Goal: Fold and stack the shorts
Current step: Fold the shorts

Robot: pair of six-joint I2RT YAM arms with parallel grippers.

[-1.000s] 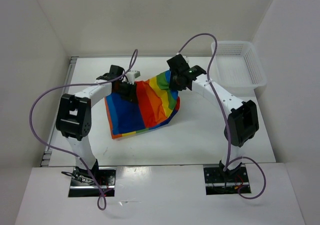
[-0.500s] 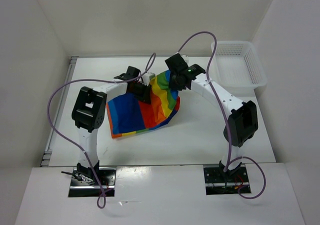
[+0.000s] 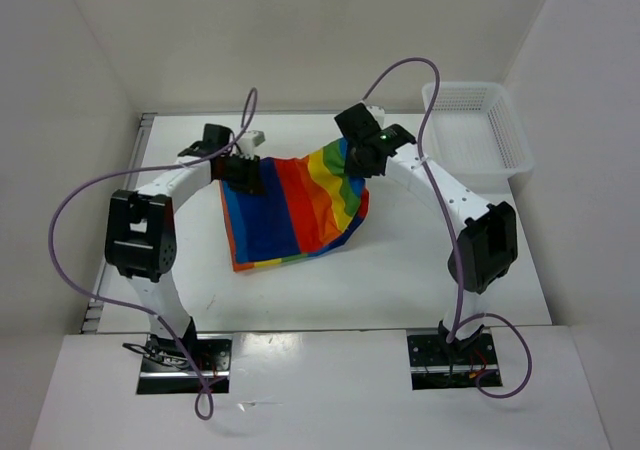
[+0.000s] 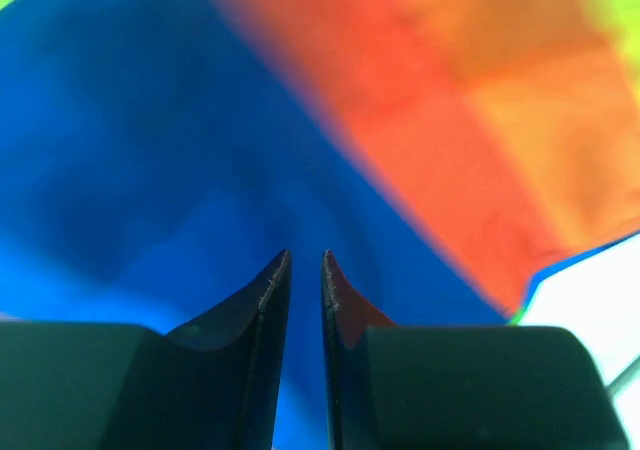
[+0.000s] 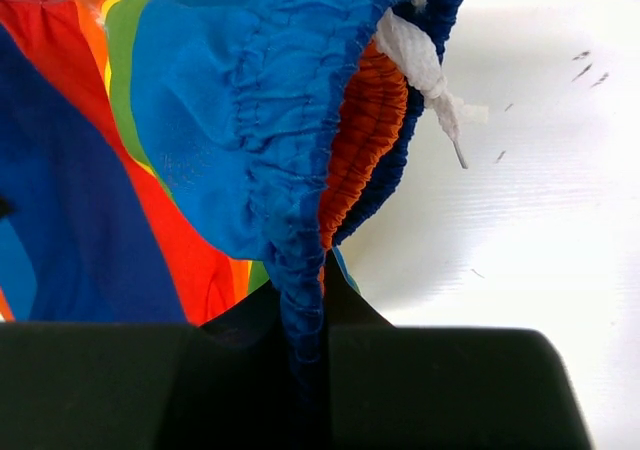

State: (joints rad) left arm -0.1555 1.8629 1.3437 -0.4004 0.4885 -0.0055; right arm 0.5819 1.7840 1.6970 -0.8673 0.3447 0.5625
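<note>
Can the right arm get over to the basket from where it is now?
Probably yes: bare table lies between the right gripper and the basket beside it. But it is clamped on the shorts at the waistband, and the left gripper isn't holding them, so the shorts would get dragged along.

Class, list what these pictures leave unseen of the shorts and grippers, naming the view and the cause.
1. Shorts: left wrist view, blurred from closeness, edges cut off by the frame.
2. Right gripper: right wrist view, fingertips covered by the waistband pinched between them.
3. Left gripper: top view, fingertips hidden under its own wrist.
4. Drawstring: top view, covered by the right gripper.
</note>
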